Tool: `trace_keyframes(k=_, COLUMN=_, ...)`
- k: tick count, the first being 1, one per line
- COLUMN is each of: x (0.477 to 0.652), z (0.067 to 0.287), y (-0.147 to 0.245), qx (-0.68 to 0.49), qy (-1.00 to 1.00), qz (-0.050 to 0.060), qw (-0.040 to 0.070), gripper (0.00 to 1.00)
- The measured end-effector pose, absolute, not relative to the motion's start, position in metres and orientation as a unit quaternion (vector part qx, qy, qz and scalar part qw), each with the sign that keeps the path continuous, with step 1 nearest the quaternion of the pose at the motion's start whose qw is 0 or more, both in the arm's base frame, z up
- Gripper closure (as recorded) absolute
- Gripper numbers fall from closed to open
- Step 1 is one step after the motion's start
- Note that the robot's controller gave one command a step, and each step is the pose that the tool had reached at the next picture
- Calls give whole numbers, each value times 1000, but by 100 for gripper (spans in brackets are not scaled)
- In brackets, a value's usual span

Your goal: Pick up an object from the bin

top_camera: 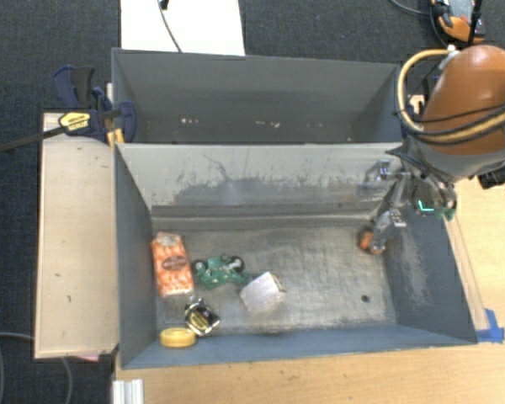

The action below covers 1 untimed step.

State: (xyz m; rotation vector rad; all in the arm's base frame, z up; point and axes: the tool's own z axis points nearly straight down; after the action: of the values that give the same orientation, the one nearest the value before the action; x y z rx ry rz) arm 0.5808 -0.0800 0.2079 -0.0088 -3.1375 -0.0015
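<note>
Well left of the gripper (377, 236) we see an orange packet (172, 265), a green toy (219, 270) and a white wad (261, 292) lying untouched, while a small orange thing (366, 241) sits right at the gripper's tip on the bin floor, and we cannot tell whether it is clamped yet, so we judge the lift is still to do.

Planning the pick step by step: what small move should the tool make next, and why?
Probably ease down onto the small orange thing at the right end of the bin. The tool hangs right beside it, while the orange packet and the rest lie far left.
</note>
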Motion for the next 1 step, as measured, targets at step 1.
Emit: trace_keyframes(k=1, x=582, z=213, y=-80, qx=-2, qy=-1000, qz=0, qw=-2, gripper=0)
